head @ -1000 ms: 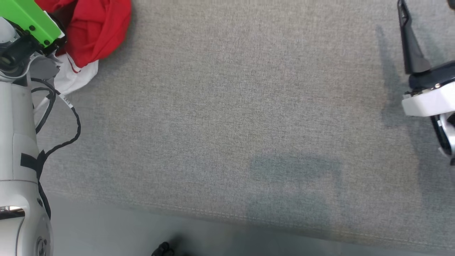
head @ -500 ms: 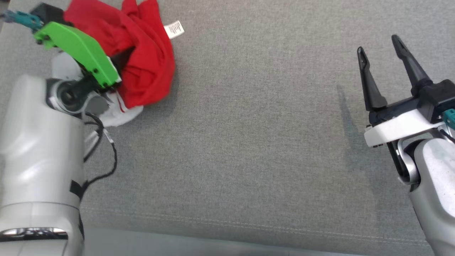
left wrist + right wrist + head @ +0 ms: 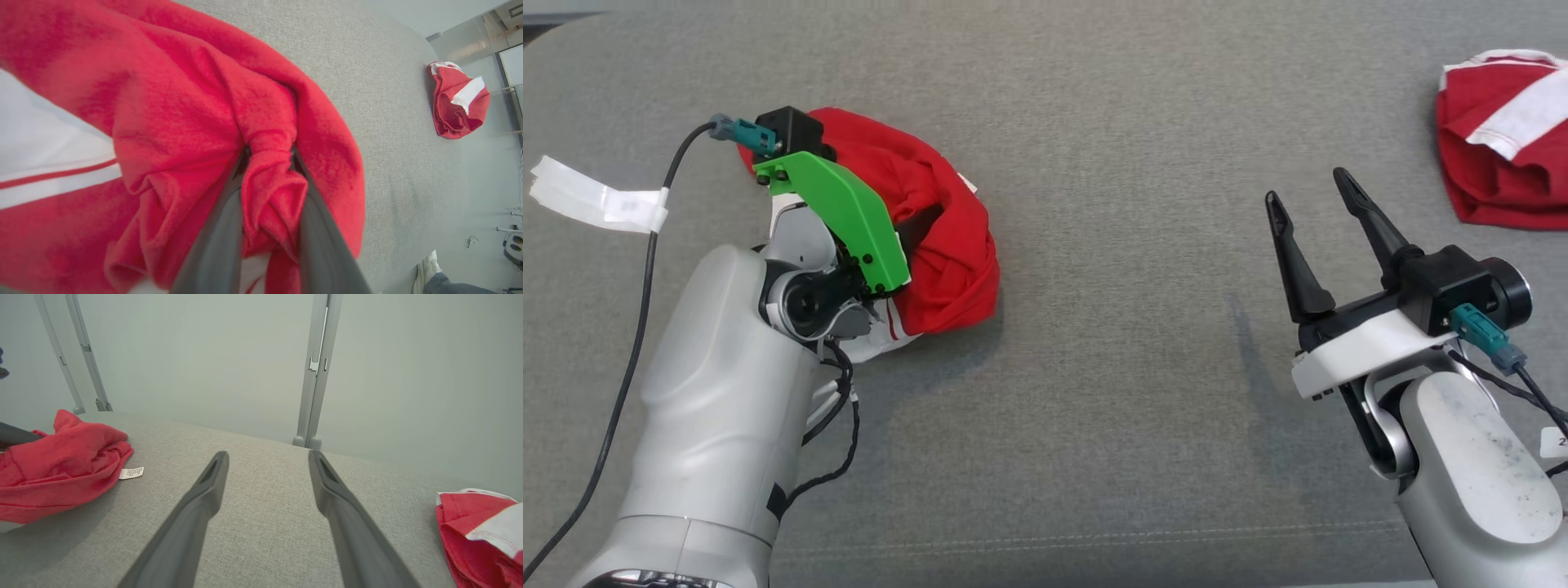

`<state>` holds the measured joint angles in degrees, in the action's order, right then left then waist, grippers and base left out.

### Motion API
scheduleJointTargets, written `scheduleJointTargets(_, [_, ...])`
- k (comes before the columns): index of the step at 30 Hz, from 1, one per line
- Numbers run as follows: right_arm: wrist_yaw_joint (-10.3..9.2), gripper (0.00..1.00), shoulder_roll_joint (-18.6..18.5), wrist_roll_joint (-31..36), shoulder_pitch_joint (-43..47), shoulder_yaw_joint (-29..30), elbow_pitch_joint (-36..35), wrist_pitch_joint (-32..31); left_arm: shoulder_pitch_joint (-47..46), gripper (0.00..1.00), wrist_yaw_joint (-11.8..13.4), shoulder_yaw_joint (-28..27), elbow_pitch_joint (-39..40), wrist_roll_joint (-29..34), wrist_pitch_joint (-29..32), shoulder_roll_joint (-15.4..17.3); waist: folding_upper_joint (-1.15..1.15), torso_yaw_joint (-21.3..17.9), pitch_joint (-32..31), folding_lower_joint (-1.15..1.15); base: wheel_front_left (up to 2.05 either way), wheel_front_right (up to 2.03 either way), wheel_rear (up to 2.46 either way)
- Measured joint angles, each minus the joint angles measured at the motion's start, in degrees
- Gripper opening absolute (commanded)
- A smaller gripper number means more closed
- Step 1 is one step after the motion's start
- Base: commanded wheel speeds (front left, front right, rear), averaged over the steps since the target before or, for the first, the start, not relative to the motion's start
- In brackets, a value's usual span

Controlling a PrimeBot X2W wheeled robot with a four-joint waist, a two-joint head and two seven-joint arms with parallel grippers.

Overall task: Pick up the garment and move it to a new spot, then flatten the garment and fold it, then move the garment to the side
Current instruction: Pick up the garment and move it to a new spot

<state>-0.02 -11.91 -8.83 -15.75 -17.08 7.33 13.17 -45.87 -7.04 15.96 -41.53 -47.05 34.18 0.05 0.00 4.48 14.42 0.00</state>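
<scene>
The bench point(image 3: 1111, 163) before me is covered in grey woven cloth, with a rounded corner at my far left and a line of pale stitching point(image 3: 1094, 538) running along its near edge. On my left side lies a crumpled red garment point(image 3: 947, 245) of soft knit cloth with a white, red-striped panel, bunched into a heap. Its small white label point(image 3: 131, 473) sticks out from its edge. Well apart from it, at my far right, a second garment point(image 3: 1494, 180), red with white bands, sits bunched on the same cloth.
</scene>
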Motion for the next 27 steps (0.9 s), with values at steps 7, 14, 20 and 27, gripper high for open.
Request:
scheduleJointTargets(7, [-0.05,1.0,1.36,-0.41,0.85,-0.19,0.45,0.49,0.35,0.0,0.0,7.77,3.41,-5.33,-0.53,1.12,0.0,-5.82,-1.84,0.0,0.0,0.0,0.0])
scheduleJointTargets(14, [-0.14,1.0,2.76,-0.81,1.24,-0.53,0.98,0.76,0.66,0.0,-0.01,17.81,8.33,-7.6,-2.19,1.22,0.0,-11.77,-2.65,0.0,0.0,0.0,0.0])
scheduleJointTargets(20, [-0.01,1.0,4.15,-0.82,1.24,-1.88,1.46,1.0,0.93,0.0,1.77,22.1,9.6,-6.6,-6.72,1.29,0.0,-16.84,-2.66,0.0,0.0,0.0,0.0])
scheduleJointTargets(27, [0.42,1.0,4.47,-0.83,1.18,-1.77,2.67,1.16,3.91,1.0,4.1,26.38,8.77,-5.28,-11.96,1.83,0.0,-22.39,-2.09,0.0,0.0,0.0,0.0])
